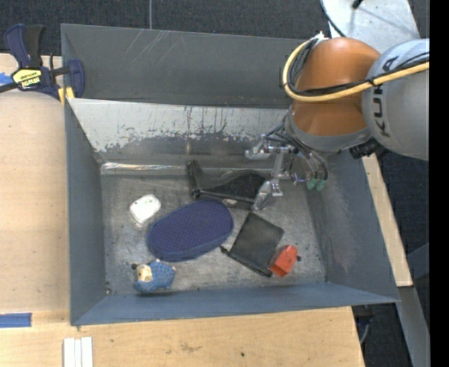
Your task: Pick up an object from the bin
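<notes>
My gripper [268,191] hangs over the back right part of the bin floor, just above the right end of a black handled tool [222,186] that lies across the back. A black flat pouch [256,240] lies just in front of the gripper, with an orange-red piece [284,261] at its right corner. To the left of the pouch rests a dark blue oval pad [190,231]. Nothing shows in the gripper.
A small white object [144,208] lies at the left of the floor. A little blue and yellow toy [154,275] sits near the front left corner. The arm's orange cover looms over the bin's back right wall.
</notes>
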`<action>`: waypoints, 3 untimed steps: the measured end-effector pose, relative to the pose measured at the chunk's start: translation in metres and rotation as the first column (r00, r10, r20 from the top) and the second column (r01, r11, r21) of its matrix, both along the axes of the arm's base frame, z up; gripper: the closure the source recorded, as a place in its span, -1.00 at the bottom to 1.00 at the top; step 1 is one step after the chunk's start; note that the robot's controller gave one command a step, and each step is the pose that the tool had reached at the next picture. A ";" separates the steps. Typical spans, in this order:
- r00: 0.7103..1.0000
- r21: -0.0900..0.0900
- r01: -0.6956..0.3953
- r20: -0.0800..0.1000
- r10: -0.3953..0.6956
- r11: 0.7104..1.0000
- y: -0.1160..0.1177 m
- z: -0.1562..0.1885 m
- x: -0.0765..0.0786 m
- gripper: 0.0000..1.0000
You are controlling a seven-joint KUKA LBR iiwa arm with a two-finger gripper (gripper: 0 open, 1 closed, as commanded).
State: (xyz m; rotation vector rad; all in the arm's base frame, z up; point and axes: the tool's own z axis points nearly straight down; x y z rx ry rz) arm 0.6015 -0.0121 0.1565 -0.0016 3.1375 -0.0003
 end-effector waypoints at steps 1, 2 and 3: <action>0.967 0.001 0.256 -0.004 -0.256 0.967 0.006 -0.068 0.019 -1.00; 0.967 -0.001 0.255 -0.006 -0.255 0.967 0.005 -0.069 0.019 1.00; 0.991 -0.001 0.137 0.000 -0.137 0.991 -0.001 0.130 0.010 1.00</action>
